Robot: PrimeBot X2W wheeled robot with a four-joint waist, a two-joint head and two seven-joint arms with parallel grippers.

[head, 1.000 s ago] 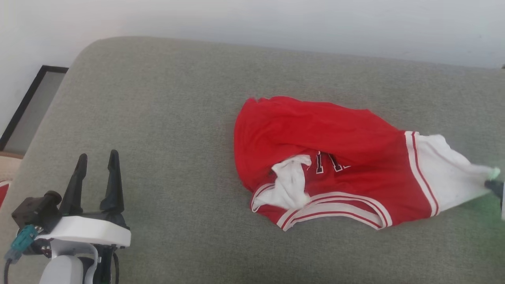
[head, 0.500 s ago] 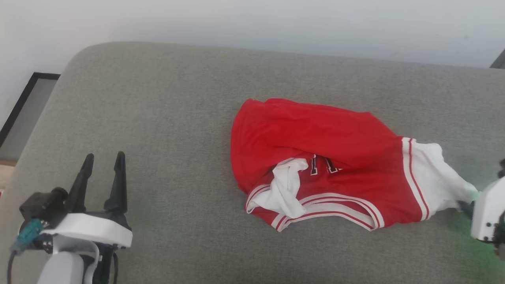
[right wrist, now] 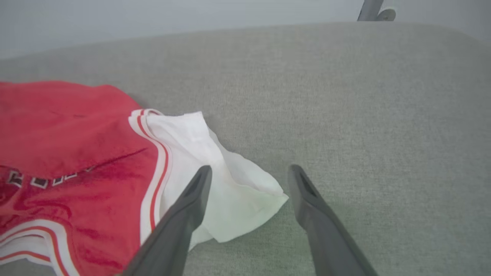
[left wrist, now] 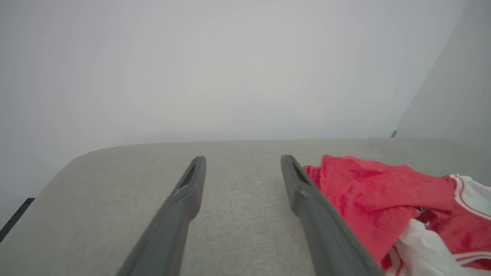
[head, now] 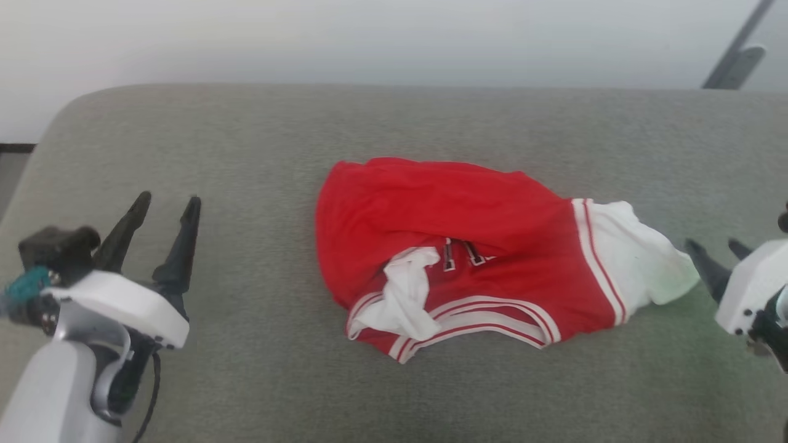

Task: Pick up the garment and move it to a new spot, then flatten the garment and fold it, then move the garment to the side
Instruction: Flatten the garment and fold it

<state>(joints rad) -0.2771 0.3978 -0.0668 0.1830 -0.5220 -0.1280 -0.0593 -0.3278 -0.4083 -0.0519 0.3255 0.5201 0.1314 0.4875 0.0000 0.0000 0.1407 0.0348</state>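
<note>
I'm seeing the L gripper (head: pixel 170 198) hovering near-left over the grey cushion (head: pixel 246 141), fingers spread, holding nothing. The R gripper (head: pixel 712 243) is sitting near-right, fingers also apart and empty, tips just beside the white sleeve (right wrist: pixel 230 191). The red jersey (head: pixel 455 246) is lying crumpled mid-cushion, its lettering partly hidden by a fold. A pale wall (head: pixel 369 37) is running behind.

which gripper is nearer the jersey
Right. The right gripper is open, right beside the white sleeve of the jersey; the left gripper is open, well off its red side.
</note>
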